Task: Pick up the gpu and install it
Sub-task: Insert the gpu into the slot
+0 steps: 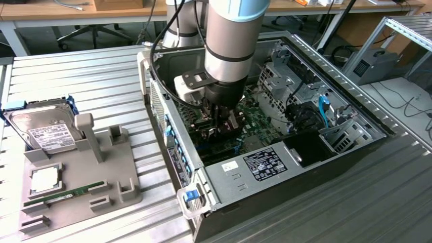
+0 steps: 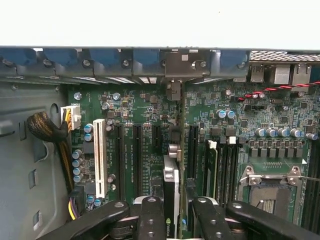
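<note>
The gpu [image 2: 171,175] stands on edge inside the open computer case [image 1: 223,174], seen from above as a narrow dark card with a silver strip. Its metal end bracket [image 2: 181,65] sits against the row of blue rear slot clips. My gripper [image 2: 175,207] is shut on the gpu, with one black finger [image 2: 150,212] on each side of the card. The card lines up with a long black slot on the green motherboard [image 2: 145,115]; I cannot tell whether it is seated. In the exterior view my gripper [image 1: 217,115] is low inside the case, over the motherboard [image 1: 260,124].
A white slot [image 2: 99,157], a yellow-black cable bundle [image 2: 50,132], memory slots [image 2: 225,165] and the CPU socket [image 2: 272,192] surround the card. Outside the case, a grey tray [image 1: 118,169] holds a silver hard drive [image 1: 44,129], a chip [image 1: 44,179] and a memory stick [image 1: 64,196].
</note>
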Robot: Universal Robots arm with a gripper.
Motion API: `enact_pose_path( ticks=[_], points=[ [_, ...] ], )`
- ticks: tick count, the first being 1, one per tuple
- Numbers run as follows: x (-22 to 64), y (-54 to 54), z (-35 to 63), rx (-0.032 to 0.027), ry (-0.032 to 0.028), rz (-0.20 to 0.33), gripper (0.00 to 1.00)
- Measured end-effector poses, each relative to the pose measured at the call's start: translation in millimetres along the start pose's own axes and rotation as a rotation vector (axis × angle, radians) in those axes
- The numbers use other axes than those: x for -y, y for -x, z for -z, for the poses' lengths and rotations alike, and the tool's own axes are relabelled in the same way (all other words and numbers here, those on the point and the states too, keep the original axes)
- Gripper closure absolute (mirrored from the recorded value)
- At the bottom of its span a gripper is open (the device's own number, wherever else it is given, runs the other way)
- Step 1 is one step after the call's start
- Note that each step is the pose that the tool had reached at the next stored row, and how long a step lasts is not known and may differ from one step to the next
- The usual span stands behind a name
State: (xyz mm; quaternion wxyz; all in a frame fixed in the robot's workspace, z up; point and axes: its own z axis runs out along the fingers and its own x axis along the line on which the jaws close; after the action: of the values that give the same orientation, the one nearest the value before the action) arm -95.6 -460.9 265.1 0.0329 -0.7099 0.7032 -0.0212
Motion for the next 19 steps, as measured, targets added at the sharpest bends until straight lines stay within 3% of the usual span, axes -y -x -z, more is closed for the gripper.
enact_pose_path(
  ticks=[19],
  points=[
    [-1.7,-0.3,-2.1,0.0000,-0.0004,0.000,0.73]
  ],
)
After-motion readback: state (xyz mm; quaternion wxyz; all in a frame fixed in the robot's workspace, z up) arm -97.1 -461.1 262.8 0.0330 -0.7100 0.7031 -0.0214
